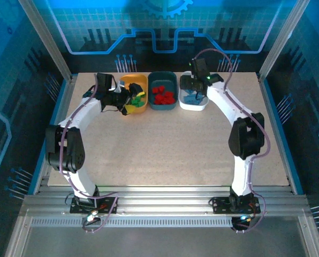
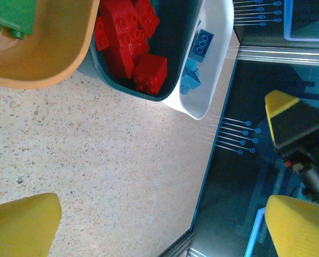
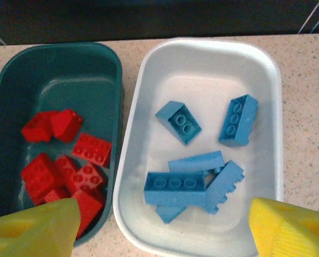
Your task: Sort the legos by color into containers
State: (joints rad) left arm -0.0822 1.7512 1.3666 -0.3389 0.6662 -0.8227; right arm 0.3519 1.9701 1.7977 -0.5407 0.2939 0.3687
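The table [image 1: 165, 155] is speckled beige, with blue circuit-patterned walls [image 1: 165, 32] around it. My left gripper [image 1: 131, 100] and right gripper [image 1: 194, 95] are both spread wide and empty.

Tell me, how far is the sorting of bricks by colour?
Done: red plastic bricks lie in the dark teal plastic tub, blue ones in the white tub, green ones in the orange-yellow tub. In hand: nothing; left fingers and right fingers are open. Left: seemingly nothing.

Teal tub [image 3: 58, 69] holds red legos [image 3: 90, 149]; white tub [image 3: 213, 69], blue legos [image 3: 175, 187].
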